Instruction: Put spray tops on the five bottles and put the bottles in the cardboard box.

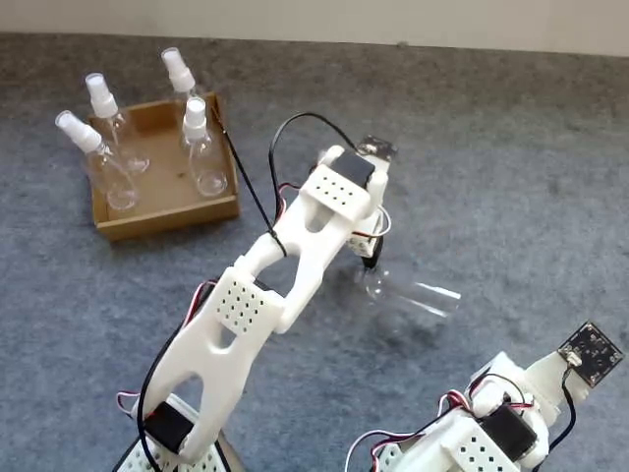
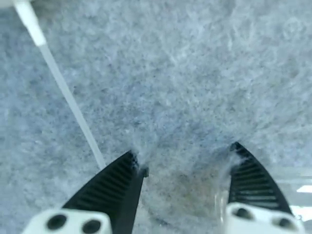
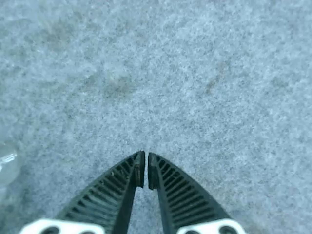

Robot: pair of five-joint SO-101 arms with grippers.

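Nearest the lens, at the counter's [image 1: 511, 177] near edge: bases of both arms. Finds right claw [image 3: 146, 158] with jaws pressed together, gripping nothing, low over grey felt toward the near right corner. Finds left arm [image 1: 295, 265] stretched out to mid-counter, left claw [image 2: 184, 149] pointing down, fingers [image 2: 117, 185] spread apart and holding nothing. Records fifth bottle [image 1: 418, 295] lying on its side at mid-counter, clear, open-necked, neck toward the left claw and just beside one finger; cannot tell whether touching. Records loose spray top [image 2: 28, 19] lying on the felt beyond that claw, with thin dip tube [image 2: 68, 97] running back to end just beside the other finger. Notes cardboard box [image 1: 167, 218] at the far left corner, holding four bottles [image 1: 207, 162] upright, each fitted with a white spray top [image 1: 195, 116].
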